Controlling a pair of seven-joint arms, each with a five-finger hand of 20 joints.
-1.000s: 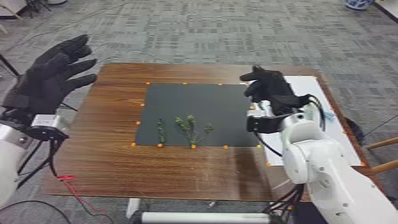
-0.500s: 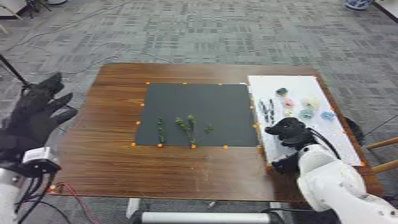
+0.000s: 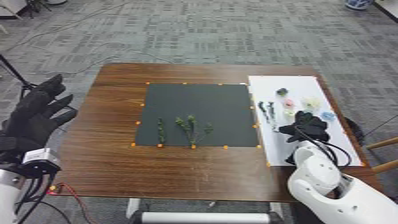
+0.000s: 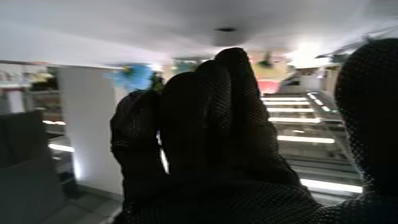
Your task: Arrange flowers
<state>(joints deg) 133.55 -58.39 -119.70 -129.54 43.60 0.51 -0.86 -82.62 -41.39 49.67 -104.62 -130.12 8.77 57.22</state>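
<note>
I'm holding my right hand partly open, likely risking bumping the blue flower beside it if fingers sweep sideways.

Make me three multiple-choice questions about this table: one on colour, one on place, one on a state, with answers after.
1. What colour are the sprigs on the dark mat?
A. Red
B. White
C. Green

2. Where is the blue flower?
A. On the dark mat
B. On the white sheet
C. On the floor

3. How is the left hand?
A. Open and empty
B. Balled in a fist
C. Holding a sprig

Answers:
1 C: their stems and leaves show green.
2 B: it lies near the sheet's right edge.
3 A: its fingers are extended, with nothing in them.
</note>
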